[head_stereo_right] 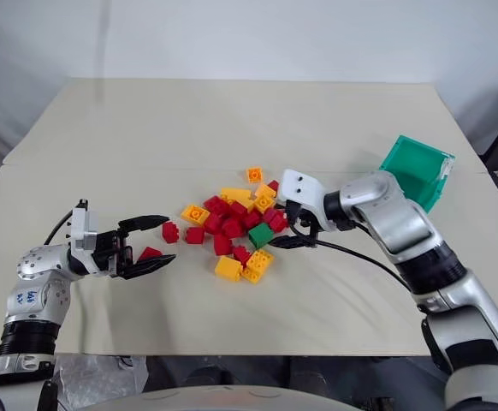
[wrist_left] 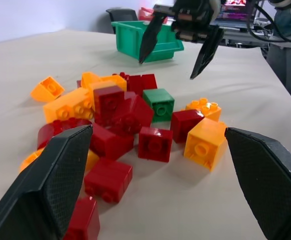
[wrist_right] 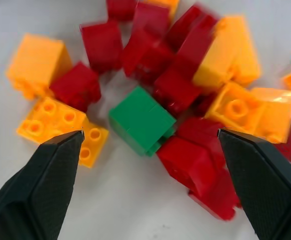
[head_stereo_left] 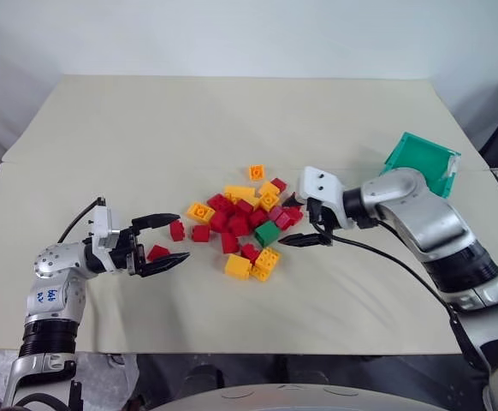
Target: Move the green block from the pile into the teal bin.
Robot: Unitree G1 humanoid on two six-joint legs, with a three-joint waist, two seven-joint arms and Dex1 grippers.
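Green block (head_stereo_left: pixel 267 233) is seen on the tabletop (head_stereo_left: pixel 146 137) at the right-hand edge of the pile (head_stereo_left: pixel 236 221), touching red bricks and just beside a yellow brick (head_stereo_left: pixel 266 262).

Right end effector (head_stereo_left: pixel 305 221) is held just above and to the right of the block, angled down toward it, fingers spread wide with nothing between them. In the right wrist view the block (wrist_right: pixel 142 120) is framed between the two fingertips, its long axis apparently running diagonally across the gap, though motion blur limits certainty.

Left end effector (head_stereo_left: pixel 162 244) is held level at the far left of the pile, fingers apart, empty; the right arm is judged clearly nearer.

Teal bin (head_stereo_left: pixel 422 160) is seen well apart, behind the right arm.
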